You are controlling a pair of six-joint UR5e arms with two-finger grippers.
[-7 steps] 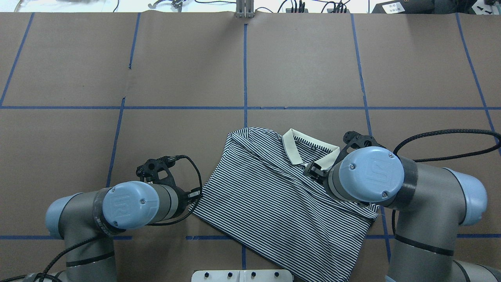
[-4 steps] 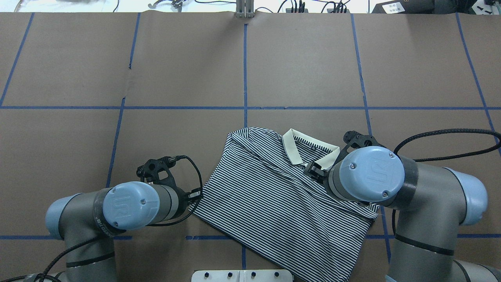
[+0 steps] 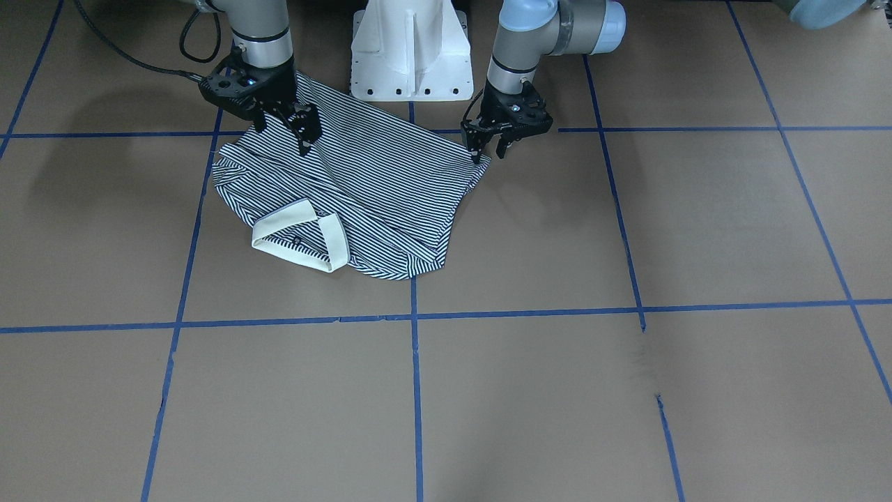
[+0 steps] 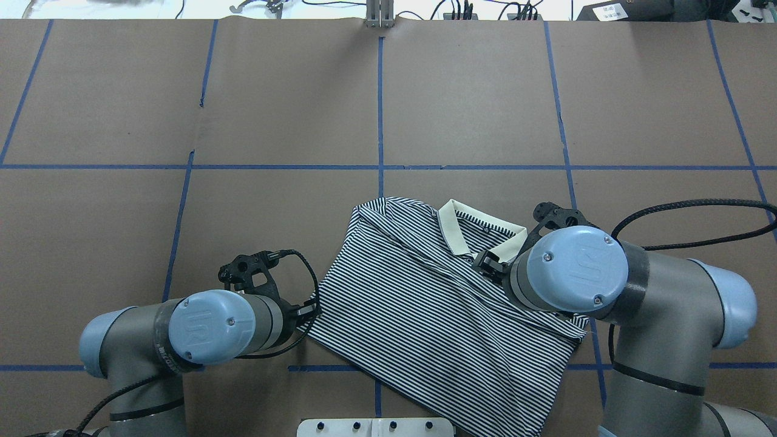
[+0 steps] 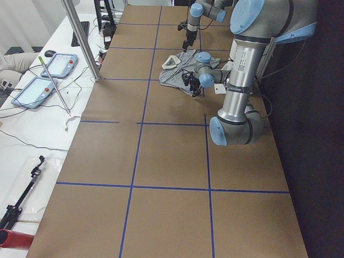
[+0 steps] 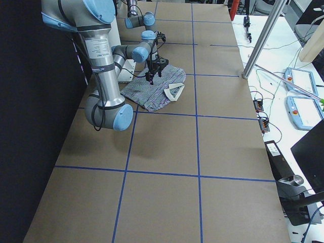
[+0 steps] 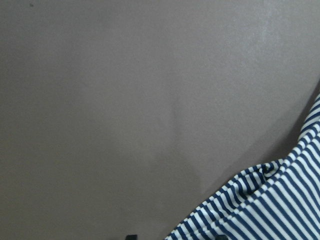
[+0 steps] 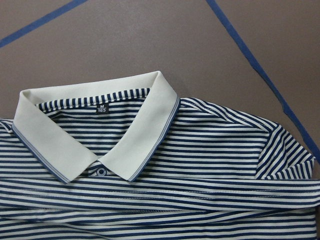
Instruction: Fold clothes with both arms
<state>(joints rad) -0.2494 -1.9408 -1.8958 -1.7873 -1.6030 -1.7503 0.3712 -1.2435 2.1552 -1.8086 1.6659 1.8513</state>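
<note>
Even, bright light casts soft shadows; focus is sharp.

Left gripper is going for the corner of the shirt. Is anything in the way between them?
Nothing visible. The left gripper hangs open right at the shirt corner nearest the robot's base, one finger at the cloth's edge. Around it is only bare table, and the left wrist view shows just table and striped cloth.

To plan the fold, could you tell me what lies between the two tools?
Only striped fabric of the polo shirt, from left tool to right tool, in the front-facing view.
</note>
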